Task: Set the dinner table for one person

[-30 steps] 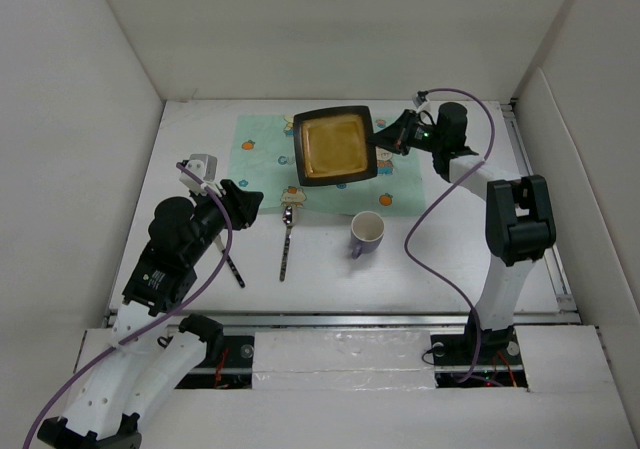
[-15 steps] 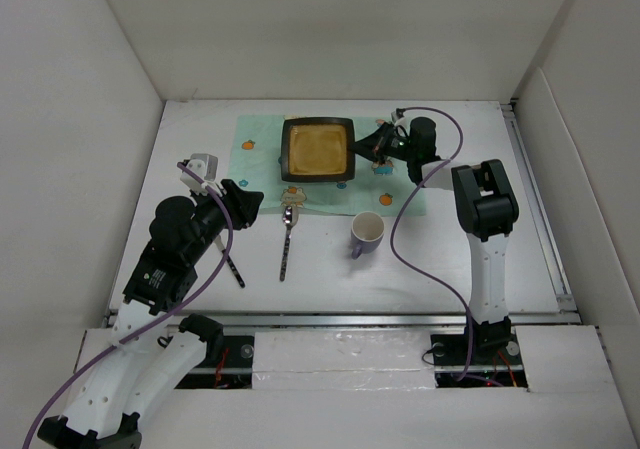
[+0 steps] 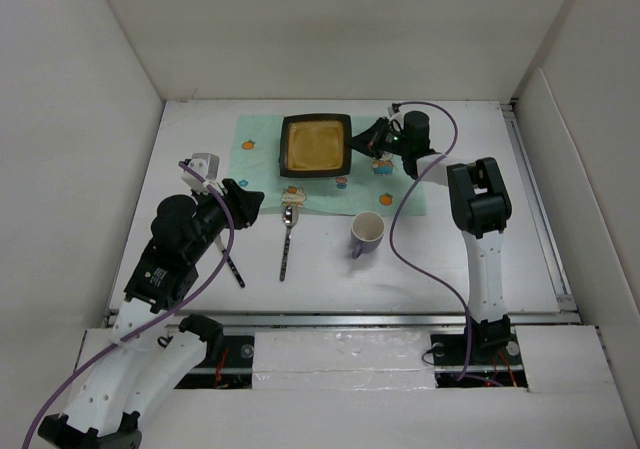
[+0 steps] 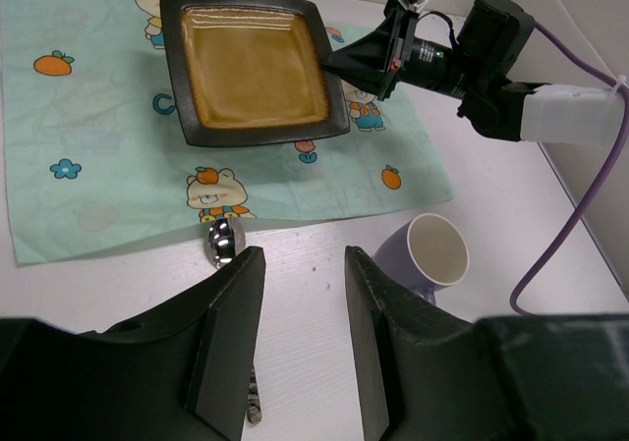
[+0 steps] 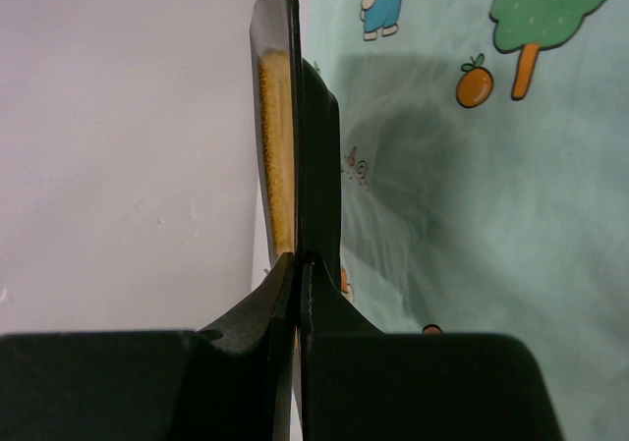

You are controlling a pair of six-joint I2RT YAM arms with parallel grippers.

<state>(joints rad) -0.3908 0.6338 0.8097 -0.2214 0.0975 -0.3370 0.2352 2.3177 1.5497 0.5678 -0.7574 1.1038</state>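
My right gripper (image 3: 360,145) pinches the plate's (image 3: 314,145) rim over the mat (image 3: 256,164). My left gripper (image 4: 301,264) hangs parted and empty, near the spoon (image 4: 225,240).

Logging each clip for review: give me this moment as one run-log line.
right jaws: shut on plate rim | plate: over placemat | left jaws: open, empty, near spoon | mug: on dinner table, untouched

plate (image 3: 315,145) over placemat (image 3: 255,169) at far side of dinner table (image 3: 430,269), spoon (image 3: 286,239) just before placemat, cup (image 3: 367,232) right of spoon
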